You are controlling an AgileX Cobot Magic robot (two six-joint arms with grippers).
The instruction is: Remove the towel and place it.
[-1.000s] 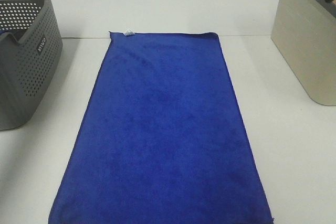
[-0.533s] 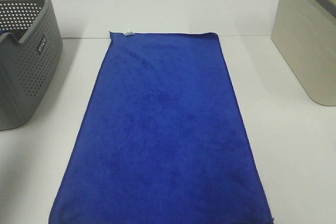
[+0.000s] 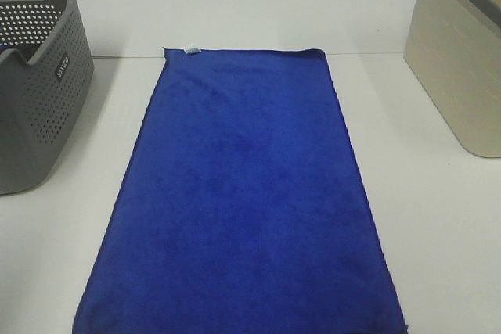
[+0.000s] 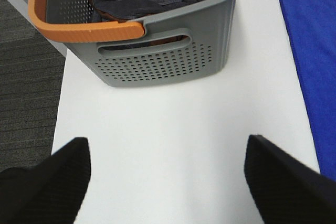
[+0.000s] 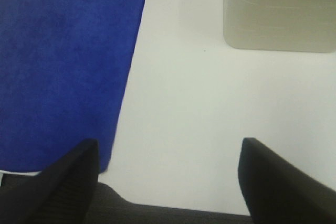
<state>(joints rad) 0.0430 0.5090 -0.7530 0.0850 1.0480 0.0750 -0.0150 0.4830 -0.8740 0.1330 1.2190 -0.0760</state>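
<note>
A: Lying flat mid-counter [image 3: 438, 217], the towel [image 3: 243, 193]. Where are you gripping?

B: Nowhere; it's lying untouched. Left gripper [image 4: 165, 182], right gripper [image 5: 168, 182] are hanging wide apart, empty.

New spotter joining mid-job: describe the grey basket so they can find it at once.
On the white table, look left of the blue towel. The grey basket is perforated, holds dark cloth and has an orange handle, unlike the plain beige bin opposite.

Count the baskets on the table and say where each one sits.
2. The grey basket stands left of the towel, holding dark cloth; the beige basket stands to its right. Others may lie outside view.
</note>
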